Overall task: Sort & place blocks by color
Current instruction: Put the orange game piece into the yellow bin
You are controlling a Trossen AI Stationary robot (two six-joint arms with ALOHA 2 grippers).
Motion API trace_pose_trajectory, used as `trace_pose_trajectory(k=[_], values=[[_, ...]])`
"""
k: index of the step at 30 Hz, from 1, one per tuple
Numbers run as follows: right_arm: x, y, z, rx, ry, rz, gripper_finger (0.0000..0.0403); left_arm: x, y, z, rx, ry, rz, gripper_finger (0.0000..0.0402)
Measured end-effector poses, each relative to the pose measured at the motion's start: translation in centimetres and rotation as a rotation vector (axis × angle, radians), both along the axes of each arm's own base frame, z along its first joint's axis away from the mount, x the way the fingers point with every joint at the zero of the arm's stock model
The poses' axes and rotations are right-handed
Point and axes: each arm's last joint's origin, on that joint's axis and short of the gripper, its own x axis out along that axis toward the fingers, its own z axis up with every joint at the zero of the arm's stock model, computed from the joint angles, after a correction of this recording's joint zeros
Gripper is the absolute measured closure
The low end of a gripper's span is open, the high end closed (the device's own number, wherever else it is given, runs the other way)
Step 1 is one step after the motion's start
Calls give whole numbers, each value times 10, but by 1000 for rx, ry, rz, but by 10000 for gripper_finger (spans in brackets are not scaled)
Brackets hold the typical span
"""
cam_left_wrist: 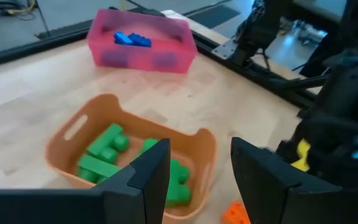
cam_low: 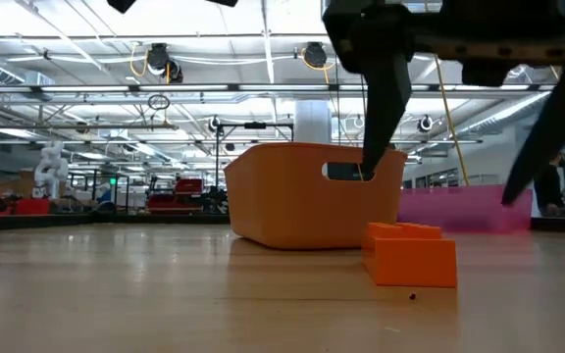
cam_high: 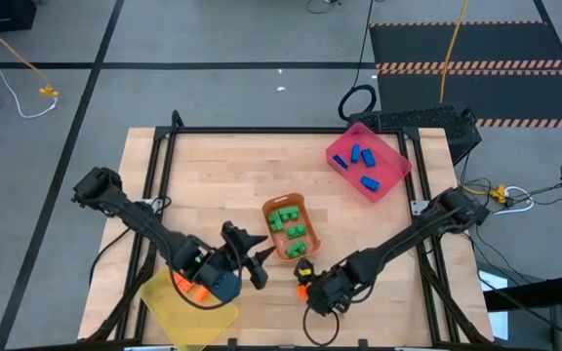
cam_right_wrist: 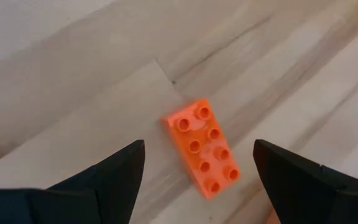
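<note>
One orange two-by-four studded block lies flat on the table near its near edge. My right gripper hovers over it, open, pointing down, with one finger on each side and no touch. My left gripper is open and holds nothing, just left of the orange tray and facing it. Several green blocks lie in that tray. Blue blocks lie in the pink tray. Orange blocks lie in the yellow tray, partly hidden by my left arm.
The orange tray stands just beyond the loose orange block, and the pink tray farther toward the far right corner. The yellow tray sits at the near left edge under my left arm. Bare wood lies across the table's far left part.
</note>
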Motion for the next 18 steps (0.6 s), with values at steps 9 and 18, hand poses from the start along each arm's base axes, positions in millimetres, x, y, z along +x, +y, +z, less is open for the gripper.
trace_pose_trajectory(k=[9, 18], values=[[9, 2, -21, -36, 0, 48, 110, 0, -5, -5, -1, -44, -28, 231], [21, -14, -31, 28, 43, 30, 110, 1, -5, -4, 37, -40, -29, 231]])
